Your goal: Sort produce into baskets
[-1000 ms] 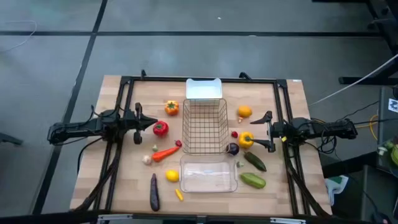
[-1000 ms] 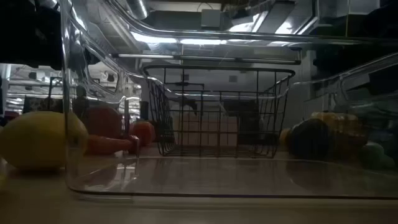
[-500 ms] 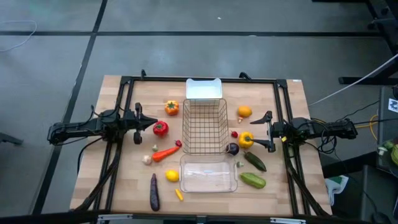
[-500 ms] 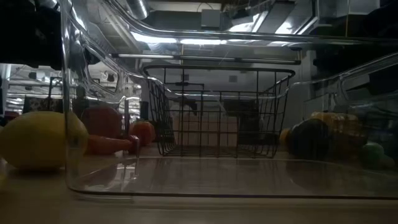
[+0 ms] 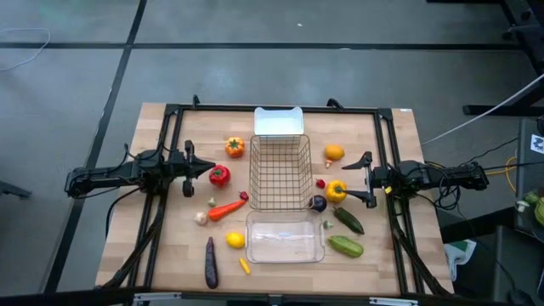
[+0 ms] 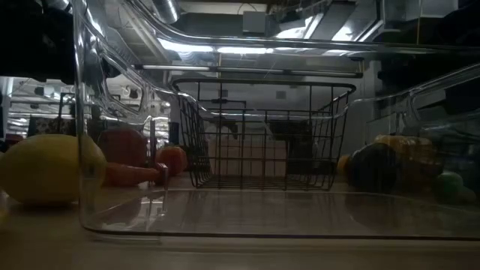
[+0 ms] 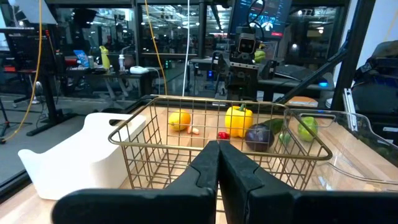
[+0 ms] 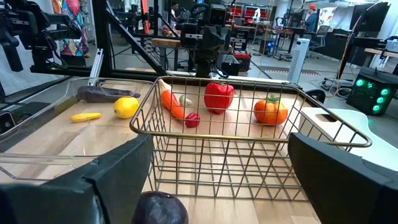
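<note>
The produce lies scattered on the wooden table around three baskets in a row down the middle: a white tray (image 5: 279, 121) at the far edge, a wire basket (image 5: 279, 172) and a clear tray (image 5: 285, 239). A red pepper (image 5: 219, 176), orange pepper (image 5: 235, 147), carrot (image 5: 226, 208) and lemon (image 5: 235, 240) lie left of them. An orange (image 5: 334, 153), yellow pepper (image 5: 337, 191), round eggplant (image 5: 318, 203) and two cucumbers (image 5: 346, 246) lie right. My left gripper (image 5: 197, 168) (image 7: 218, 149) is shut and level beside the red pepper. My right gripper (image 5: 364, 180) (image 8: 221, 180) stands open beside the yellow pepper.
A long eggplant (image 5: 211, 262) and a small yellow pepper (image 5: 245, 266) lie near the front left. Garlic (image 5: 201, 218) sits by the carrot, and a radish (image 5: 320, 183) by the wire basket. A black frame (image 5: 174, 119) borders the table.
</note>
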Controlling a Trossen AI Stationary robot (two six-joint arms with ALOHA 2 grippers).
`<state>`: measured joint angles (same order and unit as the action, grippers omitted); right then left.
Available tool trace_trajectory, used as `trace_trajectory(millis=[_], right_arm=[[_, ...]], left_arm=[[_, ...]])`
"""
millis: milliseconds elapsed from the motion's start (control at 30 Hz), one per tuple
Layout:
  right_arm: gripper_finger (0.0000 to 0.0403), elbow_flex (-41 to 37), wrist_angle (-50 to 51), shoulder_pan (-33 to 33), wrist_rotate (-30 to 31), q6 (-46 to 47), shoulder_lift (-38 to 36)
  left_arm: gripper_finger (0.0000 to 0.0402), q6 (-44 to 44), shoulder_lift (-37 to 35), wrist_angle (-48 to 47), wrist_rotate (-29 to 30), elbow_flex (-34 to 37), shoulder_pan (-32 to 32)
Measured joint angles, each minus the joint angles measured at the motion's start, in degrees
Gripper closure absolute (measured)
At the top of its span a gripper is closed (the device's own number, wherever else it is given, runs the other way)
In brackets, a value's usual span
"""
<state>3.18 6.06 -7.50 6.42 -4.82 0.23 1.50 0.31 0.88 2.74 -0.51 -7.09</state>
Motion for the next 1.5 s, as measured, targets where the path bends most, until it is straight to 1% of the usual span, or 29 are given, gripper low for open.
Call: trace_trajectory(millis=[633,967,1500], right_arm=[[0.0031,0.01,-0.14,0.01,0.09,0.0,0.02],[0.0031,-0.35,-4.13,0.02,0.43,0.0,0.01],[0.0031,-0.18,-4.41,0.02,-0.03,0.0,0.0]], left_arm=[[0.0398,0.0,-0.01,0.0,-0.02,0.0,-0.02],[0.0398,0.0,0.01,0.0,-0.02,0.01,0.0],[0.0398,0.0,0.0,-0.01,-0.01,0.01,-0.02]])
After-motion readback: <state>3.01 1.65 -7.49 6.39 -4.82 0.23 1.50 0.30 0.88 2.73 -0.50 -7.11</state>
